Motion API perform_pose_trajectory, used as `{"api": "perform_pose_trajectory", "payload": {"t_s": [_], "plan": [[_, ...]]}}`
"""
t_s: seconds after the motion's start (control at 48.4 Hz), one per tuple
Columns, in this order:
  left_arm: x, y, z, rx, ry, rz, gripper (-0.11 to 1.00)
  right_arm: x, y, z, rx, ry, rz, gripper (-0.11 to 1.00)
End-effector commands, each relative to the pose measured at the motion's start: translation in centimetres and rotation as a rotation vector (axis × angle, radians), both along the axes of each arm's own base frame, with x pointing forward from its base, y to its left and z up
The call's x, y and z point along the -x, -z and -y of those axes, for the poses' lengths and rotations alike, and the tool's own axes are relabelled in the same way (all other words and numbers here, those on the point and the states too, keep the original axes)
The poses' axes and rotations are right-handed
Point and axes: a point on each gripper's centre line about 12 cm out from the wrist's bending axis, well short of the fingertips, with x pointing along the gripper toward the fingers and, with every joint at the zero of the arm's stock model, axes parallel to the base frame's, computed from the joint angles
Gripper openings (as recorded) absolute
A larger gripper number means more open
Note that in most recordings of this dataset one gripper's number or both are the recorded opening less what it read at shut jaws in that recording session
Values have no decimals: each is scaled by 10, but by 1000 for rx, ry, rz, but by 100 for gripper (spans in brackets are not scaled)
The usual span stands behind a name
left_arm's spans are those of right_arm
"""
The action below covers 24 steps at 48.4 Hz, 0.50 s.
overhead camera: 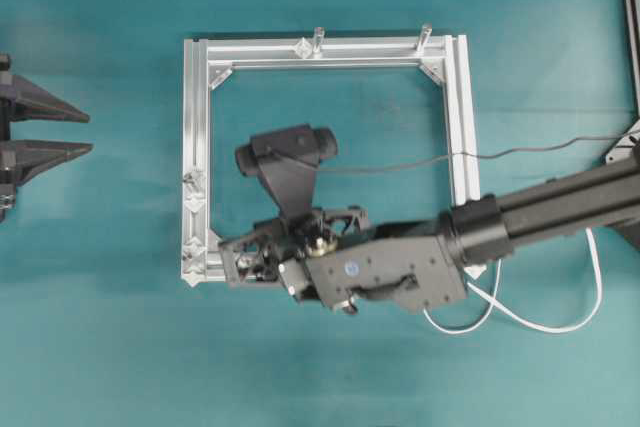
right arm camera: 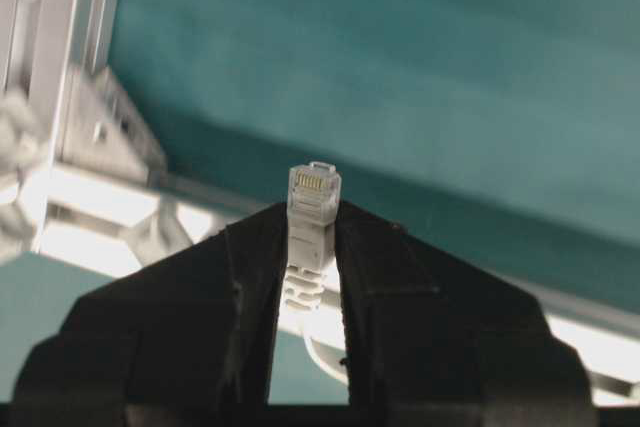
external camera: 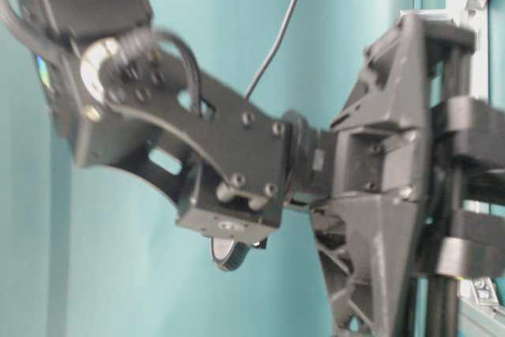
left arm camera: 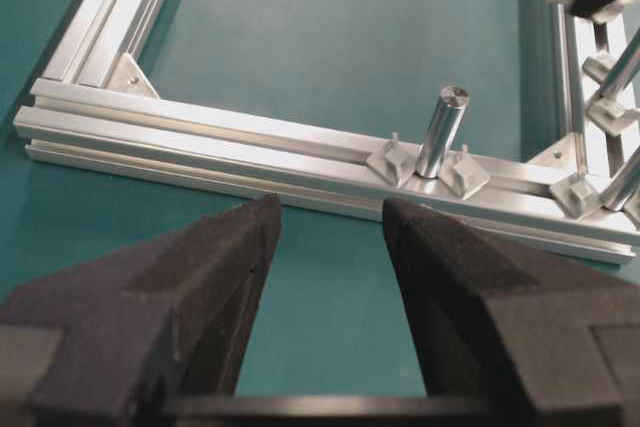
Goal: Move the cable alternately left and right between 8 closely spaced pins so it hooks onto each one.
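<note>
Two sets of jaws: right gripper (right arm camera: 310, 247) pinching the cable (right arm camera: 312, 209) (plug upward), left gripper (left arm camera: 330, 247) spread.

Overhead looks straight down; table-level sits close; both wrist views share the frame (left arm camera: 300, 162)

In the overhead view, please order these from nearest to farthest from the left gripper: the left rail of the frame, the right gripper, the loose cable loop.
From the left gripper:
1. Left rail, just to its right.
2. Right gripper, at the frame's lower left corner.
3. Cable loop, far lower right, beyond the frame.
</note>
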Motion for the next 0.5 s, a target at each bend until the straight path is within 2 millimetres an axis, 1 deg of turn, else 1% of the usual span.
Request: {"api": "perform_pose_trajectory", "payload": {"t_s": [0.0,0.207,0.331,0.476], "plan": [[-2,-4,0,1,-1,17,57,-2,-14,9,6,-5,28,19],[2,-8,1,-4,-1,54,57,-5,-15,30,20,2,19,19],[6,-9,1,-8,0,76,57,-5,-14,37,26,-2,13,19],[7,-9,1,-8,0,79,57,-8,-16,40,23,-5,29,19]]}}
